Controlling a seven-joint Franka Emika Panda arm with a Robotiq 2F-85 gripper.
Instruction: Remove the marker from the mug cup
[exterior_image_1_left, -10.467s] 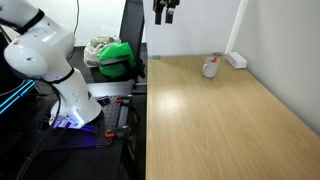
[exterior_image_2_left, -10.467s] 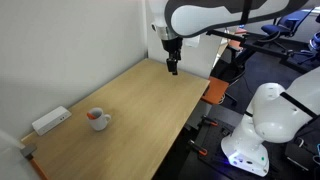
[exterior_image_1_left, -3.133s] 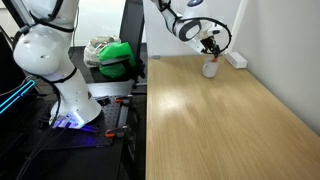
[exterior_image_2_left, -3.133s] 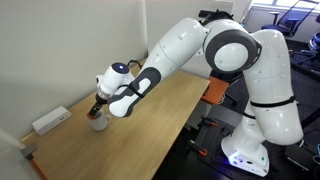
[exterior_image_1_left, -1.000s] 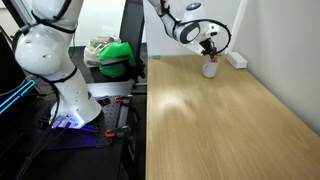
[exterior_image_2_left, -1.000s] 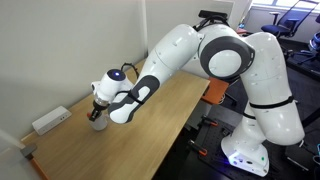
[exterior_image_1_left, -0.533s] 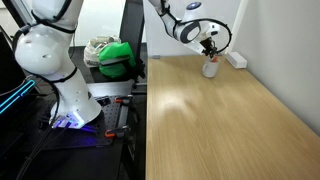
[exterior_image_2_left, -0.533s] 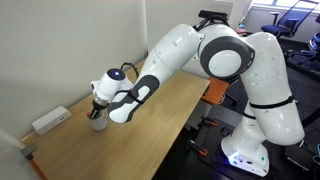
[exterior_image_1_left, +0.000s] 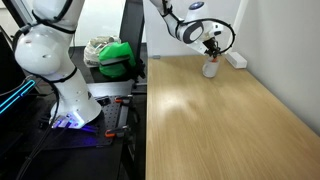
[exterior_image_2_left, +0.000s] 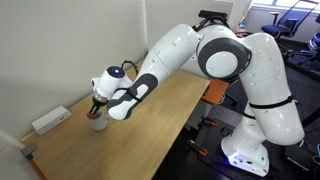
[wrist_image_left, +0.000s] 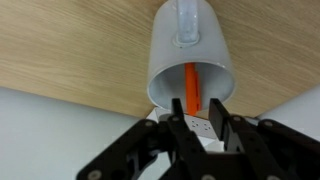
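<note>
Site type: robotics lab set up in office room. Check these cues:
- Swivel office chairs (exterior_image_2_left: 298, 15) at rear of room.
- Light wooden table (exterior_image_1_left: 220, 120) pushed against plain white wall (exterior_image_2_left: 60, 50).
- Large white robot arm (exterior_image_2_left: 225, 55) mounted on black bench (exterior_image_2_left: 245, 150) beside table, not on factory line.
- Loose cables (exterior_image_1_left: 30, 150) across dark floor; purple indicator glow (exterior_image_1_left: 68, 122) at arm's foot.
- You see no kitchen or household fittings; furniture is office-grade.

marker (wrist_image_left: 191, 85) end visible between fingers (wrist_image_left: 178, 114), mug cup (wrist_image_left: 190, 55) handle cut at top edge
</note>
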